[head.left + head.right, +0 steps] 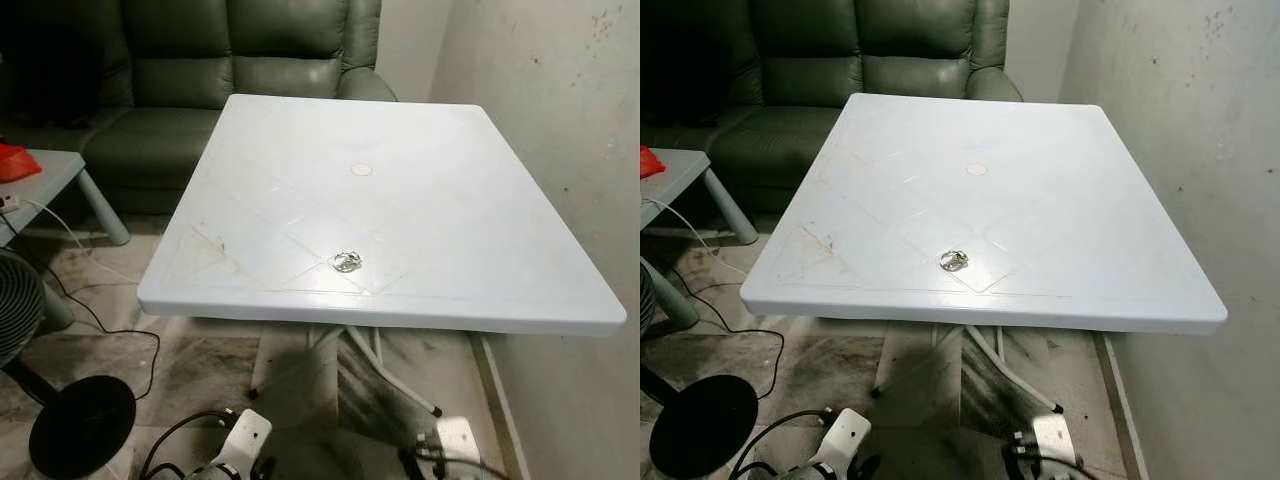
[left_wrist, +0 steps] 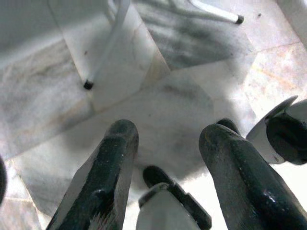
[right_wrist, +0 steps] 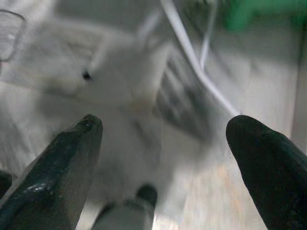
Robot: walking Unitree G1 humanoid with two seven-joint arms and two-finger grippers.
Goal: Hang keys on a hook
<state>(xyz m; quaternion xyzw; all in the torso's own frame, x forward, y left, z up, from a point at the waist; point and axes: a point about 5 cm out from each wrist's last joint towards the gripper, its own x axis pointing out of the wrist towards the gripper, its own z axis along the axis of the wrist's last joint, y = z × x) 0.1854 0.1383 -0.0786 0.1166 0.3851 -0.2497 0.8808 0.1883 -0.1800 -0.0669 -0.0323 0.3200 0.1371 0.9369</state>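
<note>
Small bunch of keys (image 1: 347, 262) lies on white plastic table (image 1: 480, 230), near front edge, slightly left of centre, untouched. Round white cap (image 1: 361, 169) marks table's middle, well behind keys. Left gripper (image 2: 168, 139) hangs low below table edge, over marble floor (image 2: 43, 96), fingers spread apart. Right gripper (image 3: 163, 129) also low near table's white legs (image 3: 192, 52), fingers wide apart, view blurred. Green sofa (image 1: 200, 90) stands behind table; grey side table (image 1: 60, 175), black fan base (image 1: 80, 425) and cable (image 1: 110, 325) at left; stained wall (image 1: 560, 120) at right.

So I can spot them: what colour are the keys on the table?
Silvery metal, the keys on the white table; clearest in the left eye view.
</note>
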